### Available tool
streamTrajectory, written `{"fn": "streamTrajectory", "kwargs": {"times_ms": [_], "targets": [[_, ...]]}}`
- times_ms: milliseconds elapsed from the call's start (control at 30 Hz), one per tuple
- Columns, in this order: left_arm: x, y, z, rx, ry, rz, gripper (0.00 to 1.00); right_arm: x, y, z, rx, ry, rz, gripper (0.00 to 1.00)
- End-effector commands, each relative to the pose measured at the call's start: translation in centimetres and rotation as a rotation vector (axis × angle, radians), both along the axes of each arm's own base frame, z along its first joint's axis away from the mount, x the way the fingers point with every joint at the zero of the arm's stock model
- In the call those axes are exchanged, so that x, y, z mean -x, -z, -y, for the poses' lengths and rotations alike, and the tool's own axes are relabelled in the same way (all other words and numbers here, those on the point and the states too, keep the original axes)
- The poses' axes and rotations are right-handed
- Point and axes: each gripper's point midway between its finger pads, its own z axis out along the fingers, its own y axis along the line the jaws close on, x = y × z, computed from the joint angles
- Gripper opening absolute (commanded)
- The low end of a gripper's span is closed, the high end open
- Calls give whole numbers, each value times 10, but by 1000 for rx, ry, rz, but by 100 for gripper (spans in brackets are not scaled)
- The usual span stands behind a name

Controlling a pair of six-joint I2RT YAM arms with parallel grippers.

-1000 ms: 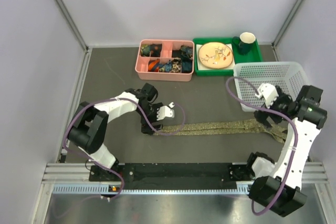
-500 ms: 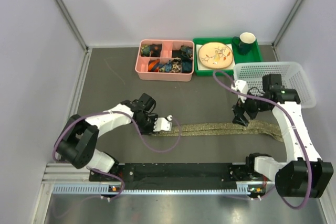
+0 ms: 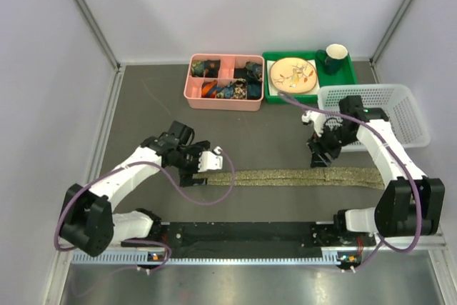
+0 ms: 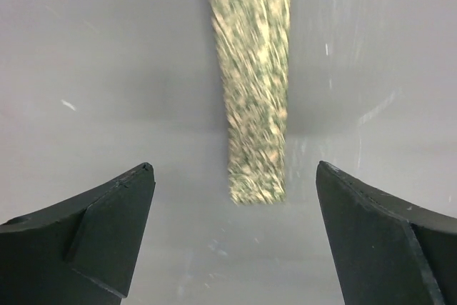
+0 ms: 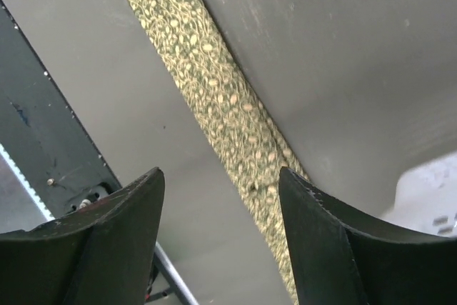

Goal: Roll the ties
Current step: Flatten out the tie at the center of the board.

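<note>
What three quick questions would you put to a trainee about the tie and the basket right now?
1. True or false: the long olive-tan speckled fabric necktie is already rolled up.
2. Where does the white plastic mesh basket stand? A) at the table's left edge B) at the right, near the green plastic tray C) on top of the necktie
3. Fill in: the left gripper stands open with the necktie's ____ end between its fingers.
Key: 1 false, it lies flat and straight on the table. 2 B. 3 narrow.
</note>
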Motion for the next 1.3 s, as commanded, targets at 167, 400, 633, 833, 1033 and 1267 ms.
{"fn": "streamTrajectory", "kwargs": {"times_ms": [167,400,633,833,1033,1267], "targets": [[-17,-25,68,226,-26,-37,98,-38,16,-77,-51,20,14,46],[-37,-27,62,190,-100,44,88,-65,44,-150,-48,59,-16,14],[-49,-67,32,256,-328,166,99,-77,79,-188,74,-24,107,0],[-57,-110,12,372,-550,213,99,-56,110,-178,186,-147,127,4],[-57,-140,4,466,-691,145,99,-34,115,-176,183,-219,50,25],[-80,-158,-15,593,-942,80,99,-18,109,-171,168,-255,26,40]]}}
